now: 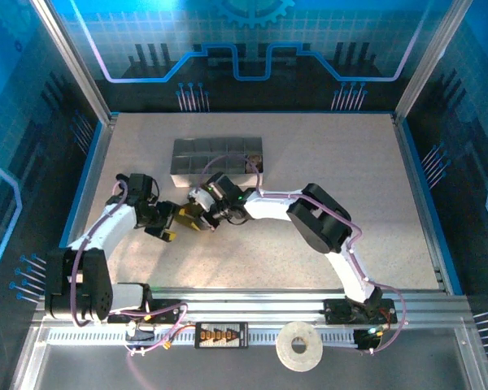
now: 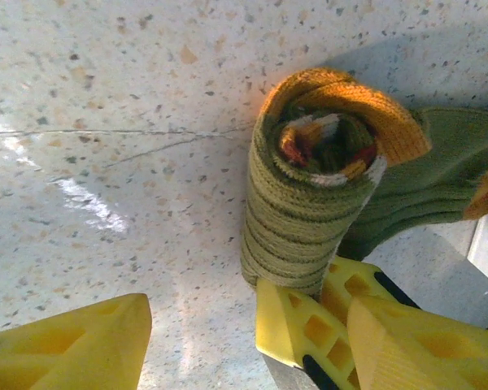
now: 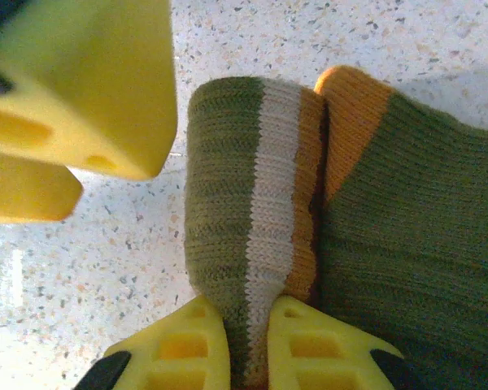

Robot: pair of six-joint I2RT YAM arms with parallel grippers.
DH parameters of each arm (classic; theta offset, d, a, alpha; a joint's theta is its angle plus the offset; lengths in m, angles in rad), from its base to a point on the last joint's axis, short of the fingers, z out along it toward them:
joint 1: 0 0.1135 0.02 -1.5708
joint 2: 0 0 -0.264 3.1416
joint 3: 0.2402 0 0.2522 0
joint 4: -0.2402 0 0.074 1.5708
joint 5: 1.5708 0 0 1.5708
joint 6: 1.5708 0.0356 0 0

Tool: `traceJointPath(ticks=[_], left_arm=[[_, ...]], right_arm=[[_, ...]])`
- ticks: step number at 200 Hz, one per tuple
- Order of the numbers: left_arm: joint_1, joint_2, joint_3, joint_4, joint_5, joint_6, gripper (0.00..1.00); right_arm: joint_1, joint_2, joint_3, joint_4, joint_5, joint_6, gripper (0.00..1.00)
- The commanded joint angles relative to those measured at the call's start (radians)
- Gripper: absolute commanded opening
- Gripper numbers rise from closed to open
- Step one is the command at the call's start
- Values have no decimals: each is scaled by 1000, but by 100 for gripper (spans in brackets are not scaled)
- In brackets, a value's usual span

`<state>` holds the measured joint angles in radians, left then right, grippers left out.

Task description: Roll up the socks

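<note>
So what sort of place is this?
Probably a robot test cell in a lab: a speckled table fenced by metal posts and blue printed panels, with a left arm and a right arm bolted to a rail at its near edge, handling an olive sock.

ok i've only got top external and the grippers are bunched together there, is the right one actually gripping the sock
Observer: Yes, the right gripper is shut on the olive green sock, pinching the roll at its pale stripe.
Operator: and the left one
Observer: The left gripper is open, not clamped on the roll.
Operator: is the roll finished
Observer: No, part of the sock lies unrolled beside the roll.
</note>
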<state>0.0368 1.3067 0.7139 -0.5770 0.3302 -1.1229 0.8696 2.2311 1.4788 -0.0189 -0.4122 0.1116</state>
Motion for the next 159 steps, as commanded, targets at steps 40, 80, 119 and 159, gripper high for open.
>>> traceJointPath(ticks=[40, 80, 119, 159], left_arm=[[2, 83, -13, 134, 31, 64, 57], [-10, 87, -34, 157, 20, 72, 53], [-33, 140, -21, 179, 7, 93, 49], [-53, 192, -9, 193, -24, 106, 48]], right_arm=[[-76, 191, 2, -257, -113, 223, 0], [-86, 229, 68, -321, -131, 251, 0], [-97, 255, 100, -351, -143, 293, 0], [-109, 264, 96, -339, -166, 349, 0]])
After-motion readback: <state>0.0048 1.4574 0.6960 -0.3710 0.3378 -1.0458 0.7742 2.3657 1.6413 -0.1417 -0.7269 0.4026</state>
